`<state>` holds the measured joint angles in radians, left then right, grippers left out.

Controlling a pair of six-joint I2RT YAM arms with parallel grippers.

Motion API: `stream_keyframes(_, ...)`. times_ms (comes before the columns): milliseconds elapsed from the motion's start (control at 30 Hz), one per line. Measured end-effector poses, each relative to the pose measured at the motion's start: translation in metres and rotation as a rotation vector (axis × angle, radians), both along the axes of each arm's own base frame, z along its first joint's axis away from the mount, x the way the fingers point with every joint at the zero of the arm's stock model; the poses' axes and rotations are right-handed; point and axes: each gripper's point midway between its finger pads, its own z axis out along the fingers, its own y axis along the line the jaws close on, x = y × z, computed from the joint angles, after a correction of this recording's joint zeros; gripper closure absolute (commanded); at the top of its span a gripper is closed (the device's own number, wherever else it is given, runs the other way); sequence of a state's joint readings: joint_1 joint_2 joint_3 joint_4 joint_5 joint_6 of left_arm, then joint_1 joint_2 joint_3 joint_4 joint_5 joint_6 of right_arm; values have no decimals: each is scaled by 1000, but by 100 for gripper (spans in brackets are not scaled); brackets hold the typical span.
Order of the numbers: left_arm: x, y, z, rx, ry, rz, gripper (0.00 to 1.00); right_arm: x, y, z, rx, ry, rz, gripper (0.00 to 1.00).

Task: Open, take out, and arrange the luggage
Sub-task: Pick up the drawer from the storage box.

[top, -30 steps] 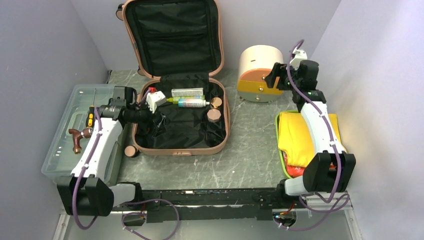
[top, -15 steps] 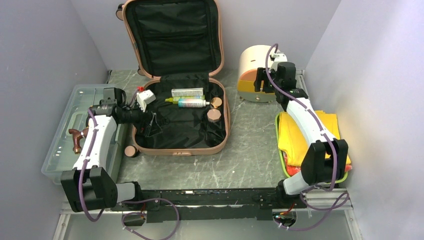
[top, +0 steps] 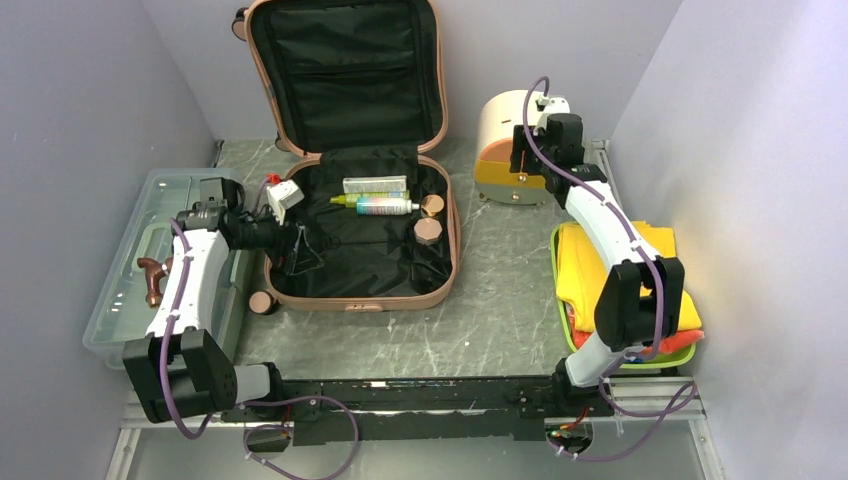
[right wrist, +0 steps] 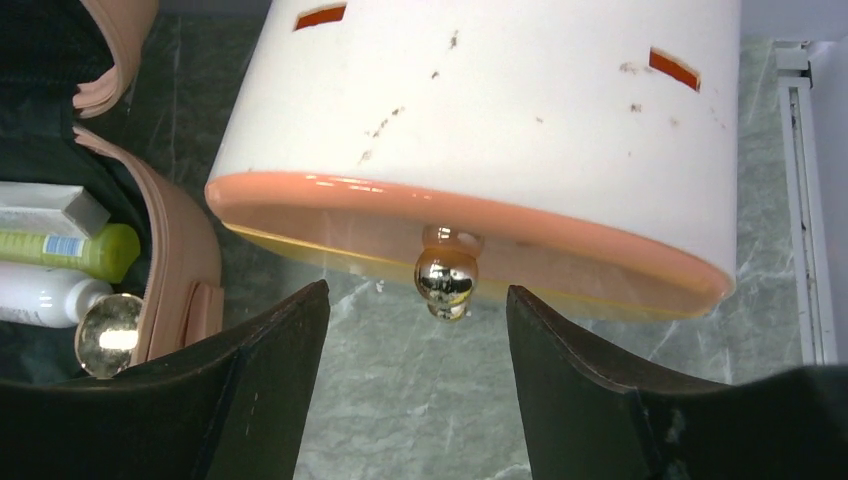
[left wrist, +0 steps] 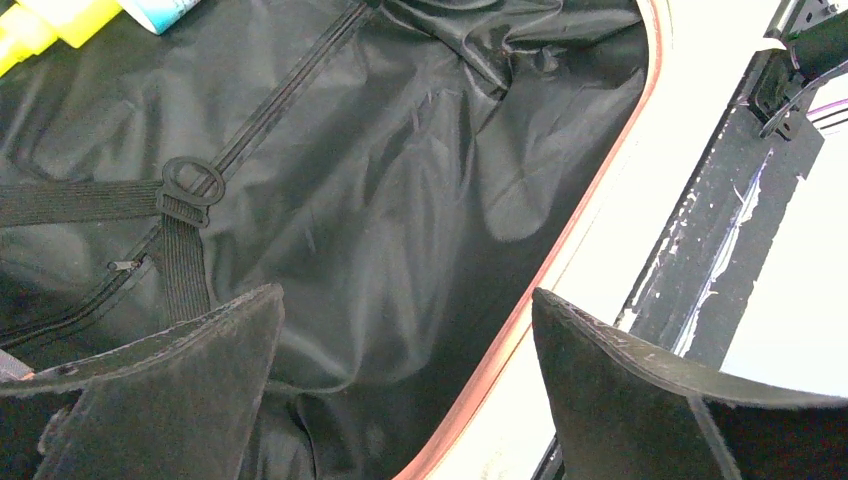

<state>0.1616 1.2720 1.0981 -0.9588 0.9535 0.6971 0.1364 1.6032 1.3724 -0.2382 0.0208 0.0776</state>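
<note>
The salmon-pink luggage [top: 440,270] lies open in the middle, its lid upright against the back wall. In its black lining lie a white box [top: 375,185], a lime tube, a shiny bottle [top: 385,206] and two round caps [top: 430,228]. My left gripper [top: 300,252] is open and empty over the luggage's left side; the left wrist view shows the lining [left wrist: 400,200] and pink rim [left wrist: 560,262] between its jaws [left wrist: 405,385]. My right gripper [top: 520,160] is open, just in front of the gold knob [right wrist: 446,278] of a round white-and-orange box [top: 515,125].
A clear plastic bin [top: 125,215] at the left holds a brown object [top: 153,277]. A lime-green tray [top: 562,312] at the right holds yellow cloth [top: 590,270]. A round brown wheel sticks out at the luggage's front-left corner. Grey walls close in both sides.
My right arm has swung left and back, bringing its open gripper up to the round box's knob. My left arm has drawn a little to the left.
</note>
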Motion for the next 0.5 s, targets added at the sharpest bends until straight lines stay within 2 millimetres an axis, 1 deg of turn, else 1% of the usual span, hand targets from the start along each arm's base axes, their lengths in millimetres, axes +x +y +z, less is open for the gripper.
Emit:
stream_keyframes(100,-1,1,0,-8,5,3,1,7,0,-1,-4,0,-6,38)
stream_keyframes(267,0,3,1,-13,-3,4,0,12,-2,-12,-17,23,-11,47)
stream_keyframes(367,0,3,1,-14,-4,2,0,12,-2,-15,-21,29,-13,57)
stream_keyframes(500,1,3,-2,-22,8,0,1,13,-3,-14,-27,25,-13,59)
